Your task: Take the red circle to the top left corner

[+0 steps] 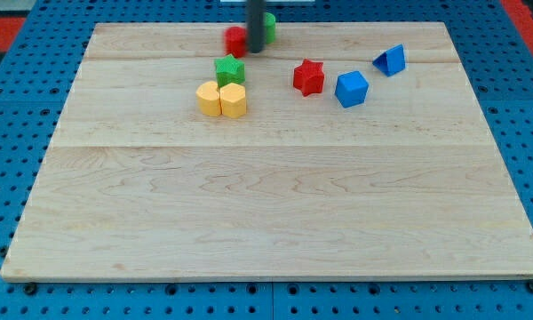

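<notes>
Camera view: one frame, tabletop [275,204] seen from above its near edge.
Red circle [235,39]: near the view's top edge, left of centre.
End effector: plain rod, no jaws to open or close; my tip [256,51] sits just beside the circle, on its right.
Green block [268,25]: partly hidden behind the rod.
Push direction: leftward, toward the top left corner.

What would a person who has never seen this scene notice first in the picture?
First, the dark rod coming down at the view's top centre; my tip sits between a red block on its left and a partly hidden green block on its right. Just below, a green star sits above two yellow blocks that touch. To the right lie a red star, a blue cube and a blue triangle.
</notes>
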{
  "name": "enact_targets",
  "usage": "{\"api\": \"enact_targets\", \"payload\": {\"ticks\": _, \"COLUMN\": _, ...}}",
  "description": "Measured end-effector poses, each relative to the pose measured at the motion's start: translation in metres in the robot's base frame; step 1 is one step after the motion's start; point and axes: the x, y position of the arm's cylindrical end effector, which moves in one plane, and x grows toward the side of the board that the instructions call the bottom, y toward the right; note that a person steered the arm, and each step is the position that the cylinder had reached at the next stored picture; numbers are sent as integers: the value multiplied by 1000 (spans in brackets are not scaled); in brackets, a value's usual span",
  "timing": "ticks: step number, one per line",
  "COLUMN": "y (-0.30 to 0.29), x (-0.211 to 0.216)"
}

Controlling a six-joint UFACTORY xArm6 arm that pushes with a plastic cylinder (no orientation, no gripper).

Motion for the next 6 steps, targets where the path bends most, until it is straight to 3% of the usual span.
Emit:
{"api": "enact_targets", "payload": {"ticks": 1, "y": -35, "x": 0}}
{"api": "enact_targets", "payload": {"ticks": 3, "y": -13, "x": -16}}
{"api": "enact_targets", "payload": {"ticks": 5, "y": -120, "x": -24}}
{"api": "enact_targets", "payload": {"ticks": 6, "y": -134, "x": -24}}
